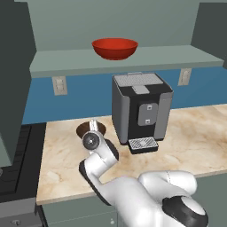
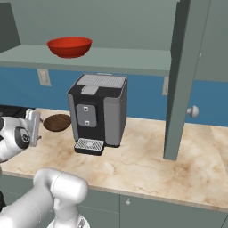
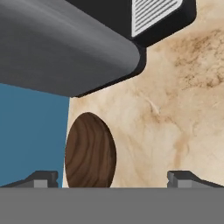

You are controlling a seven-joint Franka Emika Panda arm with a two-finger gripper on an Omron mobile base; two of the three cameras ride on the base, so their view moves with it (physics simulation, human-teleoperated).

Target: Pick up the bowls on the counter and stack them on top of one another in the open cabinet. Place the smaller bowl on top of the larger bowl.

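Observation:
The larger bowl (image 1: 114, 48) (image 2: 69, 46), wide and glossy red, stands upright on the shelf of the open cabinet (image 1: 62, 61) (image 2: 129, 60). On the counter (image 1: 199, 128) (image 2: 147, 156) the smaller bowl (image 1: 82, 128) (image 2: 57, 122) (image 3: 90, 151), dark brown with wood grain, sits left of the coffee machine. My gripper (image 1: 94, 126) (image 2: 34, 124) (image 3: 113, 178) hovers low just in front of this bowl, open, fingertips (image 3: 42, 178) spread wide and holding nothing. In the left base view the hand covers part of the brown bowl.
A dark grey coffee machine (image 1: 139, 108) (image 2: 98, 111) (image 3: 65, 48) stands close to the right of the brown bowl, under the shelf. A black stove (image 1: 17, 155) borders the counter on the left. An open cabinet door (image 2: 180, 80) hangs at the right.

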